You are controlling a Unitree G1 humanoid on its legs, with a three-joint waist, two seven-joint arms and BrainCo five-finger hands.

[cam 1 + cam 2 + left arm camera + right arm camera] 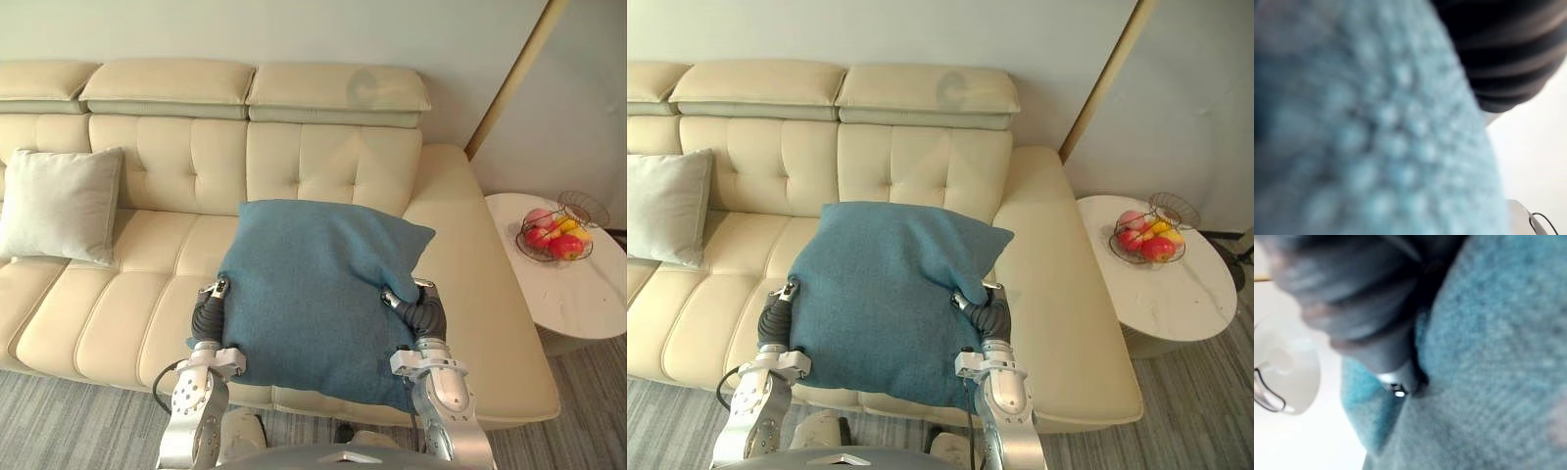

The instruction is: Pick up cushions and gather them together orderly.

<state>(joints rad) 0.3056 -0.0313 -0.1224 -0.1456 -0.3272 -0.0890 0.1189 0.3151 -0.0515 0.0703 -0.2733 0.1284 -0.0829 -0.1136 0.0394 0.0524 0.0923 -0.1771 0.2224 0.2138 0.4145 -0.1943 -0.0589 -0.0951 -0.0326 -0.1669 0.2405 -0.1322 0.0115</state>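
A large blue cushion [313, 294] is held up in front of me, over the front edge of the cream sofa [147, 313]. My left hand [207, 315] is at its left side and my right hand [424, 311] at its right side, and the cloth covers little of either. Blue cloth [1366, 147] lies right against the left wrist camera, beside the hand's dark cover [1508, 58]. The right wrist view has the same cloth [1488, 372] next to that hand's cover [1352, 298]. A light grey cushion [59, 204] leans upright against the sofa's back at the far left.
A round white side table [588, 294] stands to the right of the sofa with a wire basket of fruit [554, 236] on it. The sofa seat between the two cushions is bare. Grey carpet [59, 421] runs along the sofa's front.
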